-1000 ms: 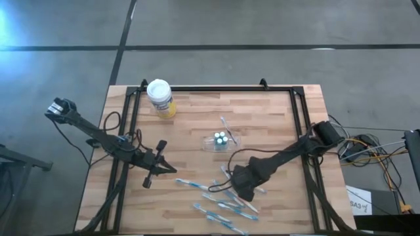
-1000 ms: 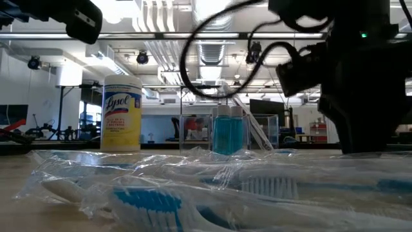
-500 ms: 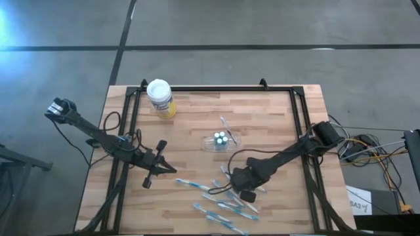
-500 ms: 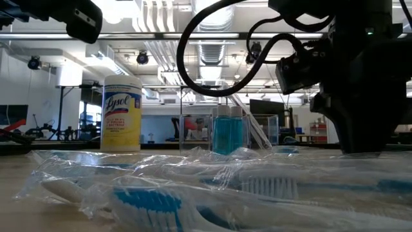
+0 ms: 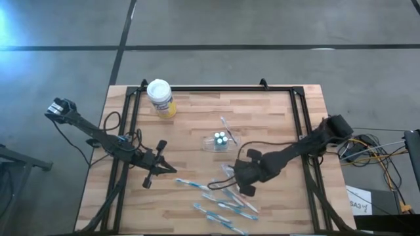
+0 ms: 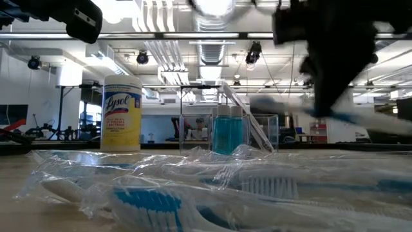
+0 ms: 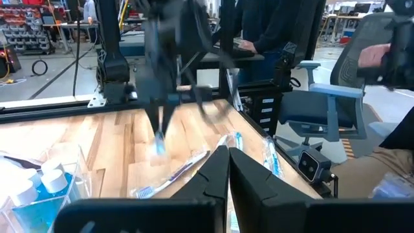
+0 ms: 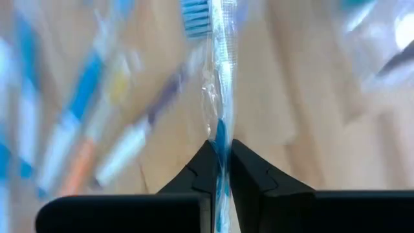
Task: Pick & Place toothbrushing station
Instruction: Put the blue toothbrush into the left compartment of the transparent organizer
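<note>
Several wrapped blue-and-white toothbrushes [image 5: 223, 203] lie flat on the wooden table near its front edge. One more wrapped toothbrush [image 8: 217, 71] is up in the air, with my right gripper [image 5: 241, 182] shut on it above that pile. A small clear box [image 5: 221, 139] with white-topped bottles stands at mid-table. My left gripper [image 5: 149, 176] is shut on nothing at the table's left. My right gripper pinches the wrapped toothbrush between its two fingers at the blue stretch of the handle [image 8: 220, 126]. The fingers come from above and lie across the brush. Its bristle head [image 8: 194, 13] sticks out to one side. The brush [image 6: 360, 120] hangs roughly level, clear of the table.
A yellow canister with a white lid [image 5: 161, 98] stands at the far left of the table. A black frame [image 5: 210, 88] runs along the far and side edges. People and a chair show in the room beyond the table in the left wrist view.
My right gripper has shut on one wrapped toothbrush in the pile and risen with it, drifting a little toward the far edge. That toothbrush is now lifted clear of the table; the others lie where they were.
</note>
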### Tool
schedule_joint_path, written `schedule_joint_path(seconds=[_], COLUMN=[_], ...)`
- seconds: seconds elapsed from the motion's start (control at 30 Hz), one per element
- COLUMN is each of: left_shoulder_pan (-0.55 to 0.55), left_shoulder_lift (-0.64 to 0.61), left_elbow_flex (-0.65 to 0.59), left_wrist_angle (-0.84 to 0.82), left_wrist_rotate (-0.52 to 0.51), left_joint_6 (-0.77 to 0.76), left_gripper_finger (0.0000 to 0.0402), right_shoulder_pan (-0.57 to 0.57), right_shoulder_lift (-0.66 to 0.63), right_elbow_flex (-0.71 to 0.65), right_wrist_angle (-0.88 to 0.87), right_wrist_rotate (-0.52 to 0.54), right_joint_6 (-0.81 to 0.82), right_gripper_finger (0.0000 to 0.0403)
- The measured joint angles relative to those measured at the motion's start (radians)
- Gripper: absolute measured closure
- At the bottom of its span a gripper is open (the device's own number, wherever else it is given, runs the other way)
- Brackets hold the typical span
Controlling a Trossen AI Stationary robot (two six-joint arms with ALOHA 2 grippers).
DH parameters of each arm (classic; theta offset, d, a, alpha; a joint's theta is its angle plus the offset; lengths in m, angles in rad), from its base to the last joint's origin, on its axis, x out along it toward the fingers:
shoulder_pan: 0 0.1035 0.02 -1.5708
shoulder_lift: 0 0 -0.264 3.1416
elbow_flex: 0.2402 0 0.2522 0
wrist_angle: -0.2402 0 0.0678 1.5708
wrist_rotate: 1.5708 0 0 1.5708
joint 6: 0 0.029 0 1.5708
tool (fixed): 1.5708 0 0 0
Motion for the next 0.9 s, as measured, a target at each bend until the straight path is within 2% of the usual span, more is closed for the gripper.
schedule_joint_path(seconds=[0.1,0.27,0.37,0.47,0.57,0.73,0.9], left_shoulder_pan=[0.001,0.001,0.002,0.002,0.002,0.016,0.042], left_shoulder_lift=[0.001,0.008,0.027,0.057,0.089,0.134,0.190], left_elbow_flex=[0.000,0.000,0.000,0.000,0.010,0.068,0.137], left_wrist_angle=[0.001,0.006,0.042,0.129,0.225,0.276,0.272], left_wrist_rotate=[-0.003,-0.080,-0.108,-0.110,-0.111,-0.138,-0.172], left_joint_6=[0.000,0.033,0.063,0.100,0.154,0.223,0.277], left_gripper_finger=[0.0380,0.0380,0.0365,0.0330,0.0279,0.0196,0.0171], right_shoulder_pan=[0.005,0.012,0.010,-0.006,-0.031,-0.074,-0.096], right_shoulder_lift=[-0.061,-0.131,-0.138,-0.124,-0.122,-0.121,-0.106], right_elbow_flex=[0.018,0.001,-0.020,-0.025,-0.026,-0.034,-0.033], right_wrist_angle=[0.090,0.470,0.732,0.909,0.975,0.984,1.001], right_wrist_rotate=[0.085,0.139,0.129,0.064,0.008,0.006,0.003], right_joint_6=[-0.078,-0.352,-0.552,-0.706,-0.759,-0.769,-0.786], right_gripper_finger=[0.0380,0.0380,0.0380,0.0380,0.0380,0.0380,0.0380])
